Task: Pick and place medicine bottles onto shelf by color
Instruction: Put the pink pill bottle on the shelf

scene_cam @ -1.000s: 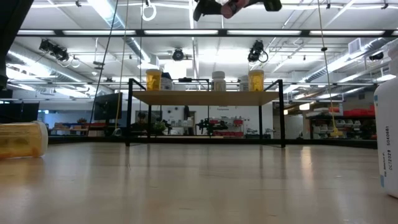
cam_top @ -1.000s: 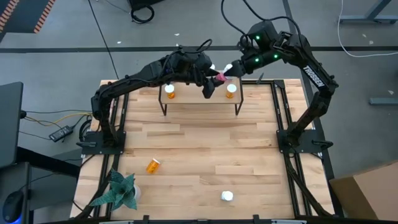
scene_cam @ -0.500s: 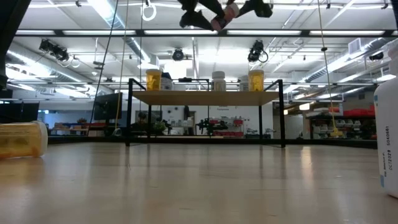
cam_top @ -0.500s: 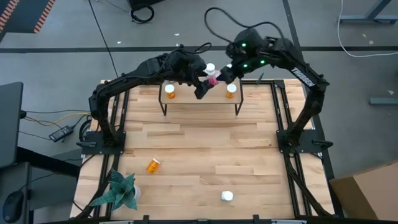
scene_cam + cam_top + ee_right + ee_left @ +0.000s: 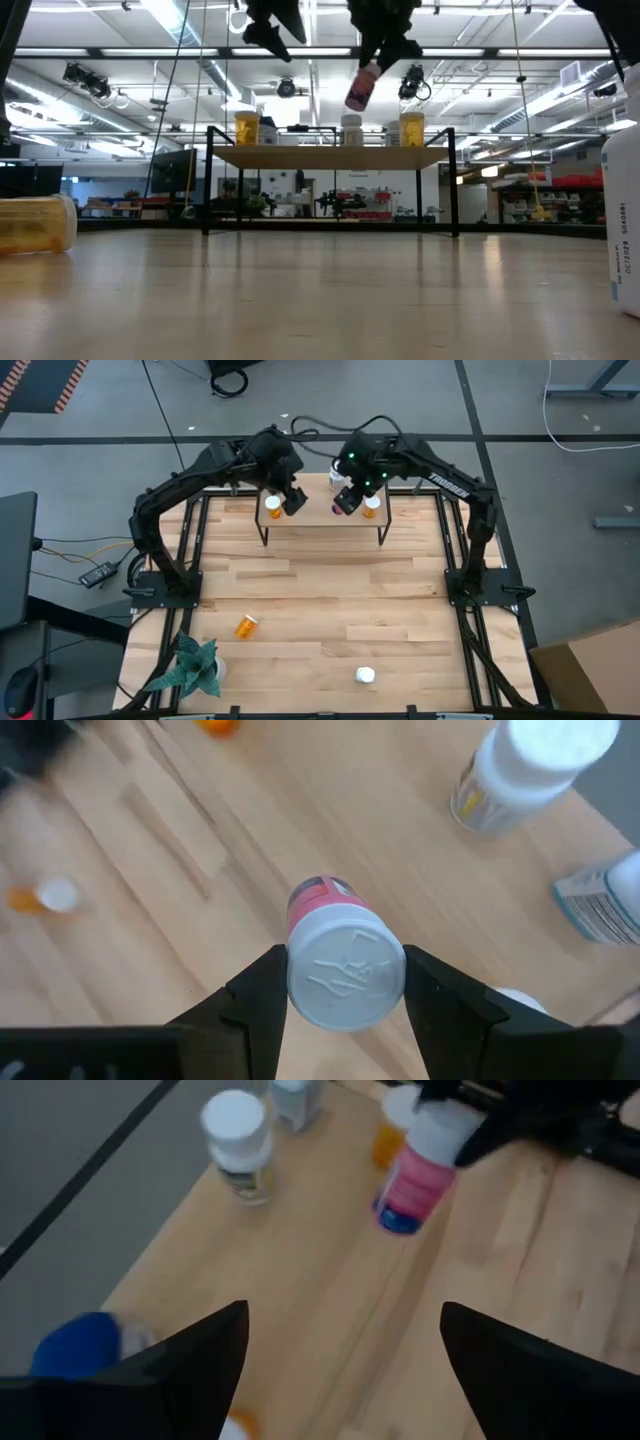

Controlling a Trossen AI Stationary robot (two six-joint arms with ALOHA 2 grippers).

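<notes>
Right wrist view: the right gripper (image 5: 345, 982) clamps the pink bottle (image 5: 340, 955) by its white cap — body hanging free above the shelf (image 5: 322, 520), ready for lowering. At nine o'clock, the left gripper (image 5: 292, 499) is spread, empty.

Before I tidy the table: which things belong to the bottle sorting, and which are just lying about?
Job:
red bottle in right gripper
shelf
orange bottle lying down
white bottle
left gripper, open

Lying about:
green plant
</notes>
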